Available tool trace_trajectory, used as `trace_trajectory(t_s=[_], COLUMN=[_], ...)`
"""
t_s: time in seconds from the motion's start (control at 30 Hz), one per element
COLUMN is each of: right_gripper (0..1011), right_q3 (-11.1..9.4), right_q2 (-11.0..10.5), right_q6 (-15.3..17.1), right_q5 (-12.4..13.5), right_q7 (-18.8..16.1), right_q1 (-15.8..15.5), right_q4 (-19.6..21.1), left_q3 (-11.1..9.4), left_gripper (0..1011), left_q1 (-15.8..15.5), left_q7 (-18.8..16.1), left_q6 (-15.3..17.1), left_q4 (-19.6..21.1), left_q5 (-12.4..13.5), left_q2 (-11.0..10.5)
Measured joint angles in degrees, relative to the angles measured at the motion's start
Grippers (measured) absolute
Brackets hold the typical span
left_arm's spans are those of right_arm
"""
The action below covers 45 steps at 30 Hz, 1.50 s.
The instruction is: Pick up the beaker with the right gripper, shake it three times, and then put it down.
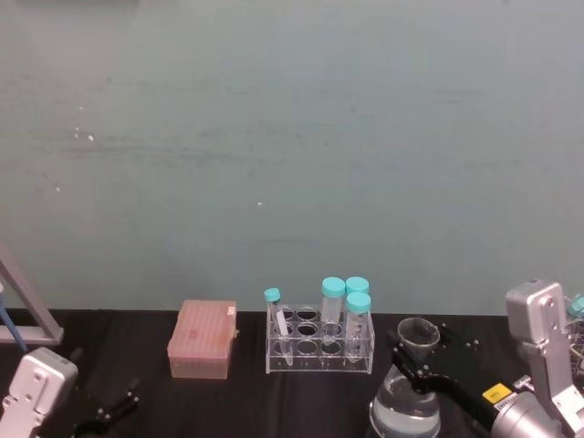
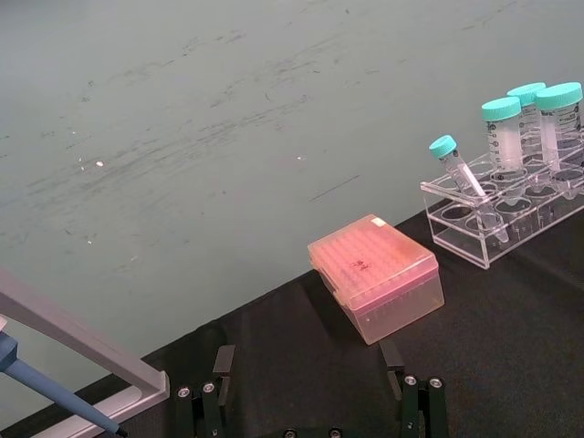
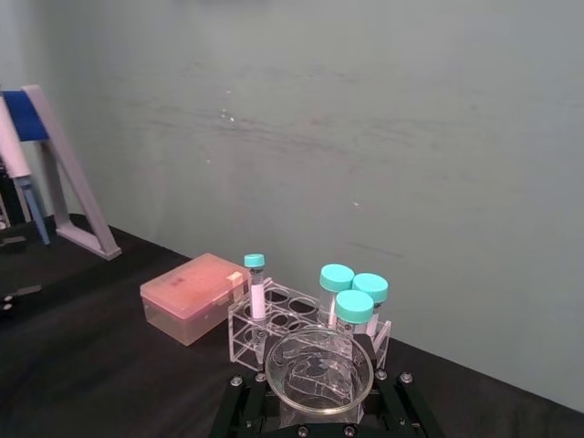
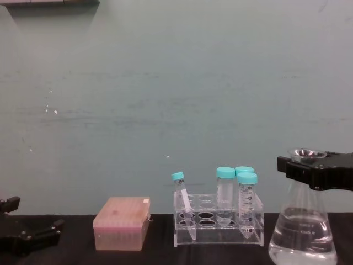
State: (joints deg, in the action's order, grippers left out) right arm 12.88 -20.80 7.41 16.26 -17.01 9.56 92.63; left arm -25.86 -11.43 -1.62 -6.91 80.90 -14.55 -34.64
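The black table (image 1: 301, 401) is carrying the pink box and the tube rack. The beaker (image 4: 302, 232) is sitting at the rack's (image 4: 218, 237) four o'clock (liquid pooling in its base); I cannot tell whether it is touching the table. The right gripper (image 4: 317, 171) is clamping its neck just under the rim. The left gripper (image 2: 306, 365) is idling at the pink box's (image 1: 202, 339) seven o'clock, jaws spread wide, gripping nothing.

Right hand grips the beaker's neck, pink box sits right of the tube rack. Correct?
Not quite: the pink box sits left of the tube rack, as the chest view shows. The right hand does grip the beaker at its neck.
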Motion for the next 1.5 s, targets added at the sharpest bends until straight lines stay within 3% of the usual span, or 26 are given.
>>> trace_trajectory(t_s=[0.53,0.9,1.17,1.5], right_gripper=[478,478,478,478], right_q3=[-0.5,0.0,0.8,1.2], right_q2=[2.0,0.9,0.4,0.3], right_q6=[2.5,-1.1,-1.3,1.0], right_q5=[0.7,-0.5,2.2,5.6], right_q7=[2.1,-0.6,-4.1,-4.4], right_q1=[1.8,5.2,5.1,4.1], right_q4=[-3.1,-7.6,-8.0,-8.1], left_q3=[0.0,0.0,0.0,0.0], left_gripper=[1000,1000,1000,1000], left_q1=[0.0,0.0,0.0,0.0], left_q7=[0.0,0.0,0.0,0.0], left_q6=[0.0,0.0,0.0,0.0], left_q4=[0.0,0.0,0.0,0.0], left_q5=[0.0,0.0,0.0,0.0], left_q2=[0.0,0.0,0.0,0.0])
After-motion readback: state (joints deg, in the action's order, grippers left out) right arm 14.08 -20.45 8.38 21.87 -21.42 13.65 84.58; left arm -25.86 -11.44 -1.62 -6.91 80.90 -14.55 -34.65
